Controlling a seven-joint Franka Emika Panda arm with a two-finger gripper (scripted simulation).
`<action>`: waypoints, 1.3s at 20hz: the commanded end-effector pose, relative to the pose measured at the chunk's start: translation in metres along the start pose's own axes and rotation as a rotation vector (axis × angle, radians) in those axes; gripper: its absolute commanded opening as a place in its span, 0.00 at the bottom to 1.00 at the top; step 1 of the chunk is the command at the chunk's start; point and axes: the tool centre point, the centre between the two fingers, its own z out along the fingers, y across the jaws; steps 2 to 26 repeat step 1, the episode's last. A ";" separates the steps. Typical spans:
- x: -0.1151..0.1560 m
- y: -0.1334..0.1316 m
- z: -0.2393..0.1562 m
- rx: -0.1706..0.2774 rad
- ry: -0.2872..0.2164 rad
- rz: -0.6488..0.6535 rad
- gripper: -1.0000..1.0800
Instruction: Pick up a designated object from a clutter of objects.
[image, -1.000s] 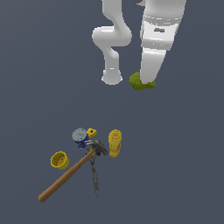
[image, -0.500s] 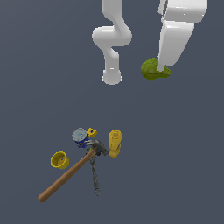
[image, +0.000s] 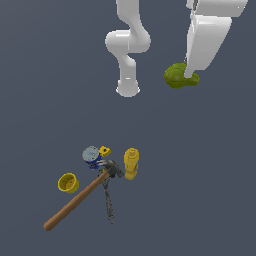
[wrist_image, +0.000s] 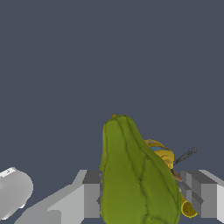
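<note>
No writing or brand can be read on anything; the blue can shows only a grey top with faint marks too small to make out.

The pincer is clamped on the olive-green lumpy thing, its 2 grey fingers pressed against either side of it in the wrist view. In the exterior view the lump hangs under the white arm, at about 1 o'clock from the middle of the picture, well apart from the other things.

The rest lies together on the dark surface at about 7 o'clock. The small yellow block sits just beside the can. The hammer has its head touching the can, the handle running to 8 o'clock. The yellow bottle lies just beside the hammer head. The dark chain trails below the head. The yellow cup stands near the handle.
</note>
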 end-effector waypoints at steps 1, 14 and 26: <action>0.000 0.000 0.000 -0.002 0.001 0.000 0.00; 0.000 0.000 0.000 -0.002 0.001 0.000 0.00; 0.000 0.000 0.000 -0.002 0.001 0.000 0.00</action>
